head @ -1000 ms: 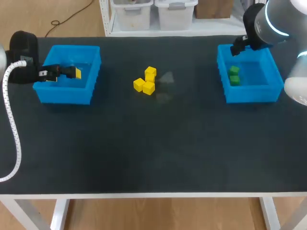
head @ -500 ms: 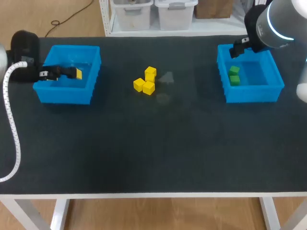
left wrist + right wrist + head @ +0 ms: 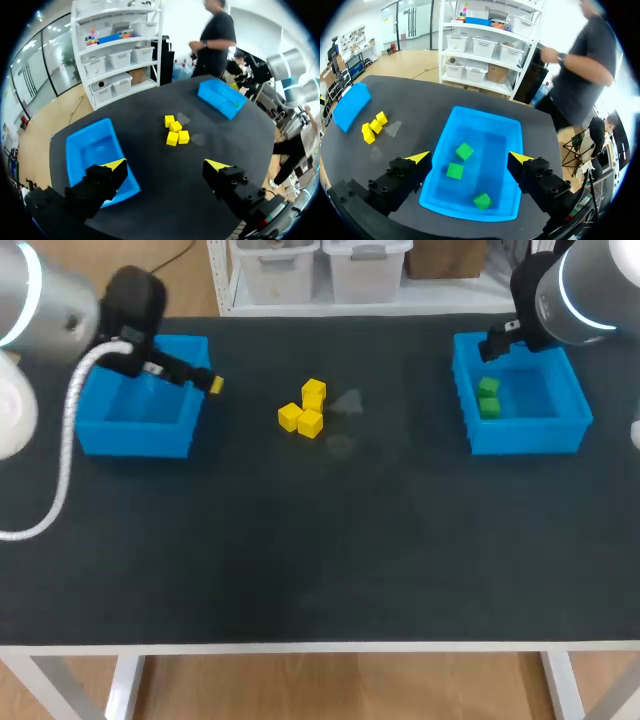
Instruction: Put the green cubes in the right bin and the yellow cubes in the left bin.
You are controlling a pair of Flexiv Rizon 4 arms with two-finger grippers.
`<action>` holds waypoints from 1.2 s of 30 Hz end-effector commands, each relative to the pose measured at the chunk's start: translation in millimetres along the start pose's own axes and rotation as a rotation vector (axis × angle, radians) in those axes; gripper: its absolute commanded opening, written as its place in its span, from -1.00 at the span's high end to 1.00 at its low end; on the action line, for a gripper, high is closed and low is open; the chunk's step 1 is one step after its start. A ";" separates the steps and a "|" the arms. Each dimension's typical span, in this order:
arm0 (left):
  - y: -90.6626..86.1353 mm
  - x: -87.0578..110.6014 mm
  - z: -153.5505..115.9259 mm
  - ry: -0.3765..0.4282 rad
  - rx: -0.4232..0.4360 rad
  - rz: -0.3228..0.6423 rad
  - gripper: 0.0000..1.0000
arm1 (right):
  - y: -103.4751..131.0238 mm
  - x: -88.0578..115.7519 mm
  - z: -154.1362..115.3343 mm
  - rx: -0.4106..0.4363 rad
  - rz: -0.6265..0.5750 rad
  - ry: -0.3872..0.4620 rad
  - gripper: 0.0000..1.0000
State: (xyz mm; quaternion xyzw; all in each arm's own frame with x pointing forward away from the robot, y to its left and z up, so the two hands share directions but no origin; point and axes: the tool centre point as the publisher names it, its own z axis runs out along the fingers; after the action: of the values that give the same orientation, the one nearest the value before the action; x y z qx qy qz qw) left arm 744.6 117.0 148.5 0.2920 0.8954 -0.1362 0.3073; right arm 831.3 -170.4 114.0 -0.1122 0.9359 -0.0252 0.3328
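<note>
Yellow cubes (image 3: 303, 410): I counted four, smooth and sharp-edged, clustered touching at mid-desk (image 3: 320, 540), between the bins.
Green cubes (image 3: 455, 171): three lay apart, each turned differently, in the right bin (image 3: 512, 150), a glossy blue rectangular tub.
Left gripper (image 3: 165, 165): fingers spread, empty, just beside the left bin (image 3: 97, 150), pointing toward the yellow cluster.
Right gripper (image 3: 469, 157): fingers wide apart, empty, over the right bin.

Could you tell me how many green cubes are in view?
3 green cubes, all in the right bin: two close together mid-bin, the third by its near wall. None seems hidden.
</note>
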 end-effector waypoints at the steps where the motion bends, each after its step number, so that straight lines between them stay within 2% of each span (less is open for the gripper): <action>1: -8.0 -35.9 59.9 0.238 -0.103 -0.032 -1.00 | 0.8 3.8 -1.5 0.007 0.002 -0.029 -1.00; 6: -16.8 -58.4 87.8 0.293 -0.080 -0.117 -1.00 | 0.8 3.8 -1.5 0.007 0.002 -0.029 -1.00; 9: -27.6 -66.8 104.8 0.330 -0.082 -0.129 -1.00 | 0.8 3.8 -1.5 0.007 0.002 -0.029 -1.00; 13: -36.0 -73.7 135.4 0.376 -0.112 -0.098 -1.00 | 0.8 3.8 -1.5 0.007 0.002 -0.029 -1.00; 16: -38.6 -73.6 156.5 0.424 -0.133 -0.092 -1.00 | 0.8 3.8 -1.5 0.007 0.002 -0.029 -1.00; 23: -42.8 -74.4 193.1 0.479 -0.146 -0.081 -1.00 | 0.8 3.8 -1.5 0.007 0.002 -0.029 -1.00; 28: -44.9 -67.3 211.3 0.511 -0.147 -0.081 -1.00 | 0.8 3.8 -1.5 0.007 0.002 -0.029 -1.00; 36: -42.7 -64.6 232.6 0.518 -0.156 -0.097 -1.00 | 0.8 3.8 -1.5 0.007 0.002 -0.029 -1.00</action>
State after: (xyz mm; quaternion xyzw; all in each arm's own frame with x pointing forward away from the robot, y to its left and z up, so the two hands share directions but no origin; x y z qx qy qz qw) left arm 856.2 -38.2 23.7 0.2482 0.9583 -0.0172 0.1404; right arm 830.6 -170.3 113.3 -0.1120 0.9329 -0.0250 0.3414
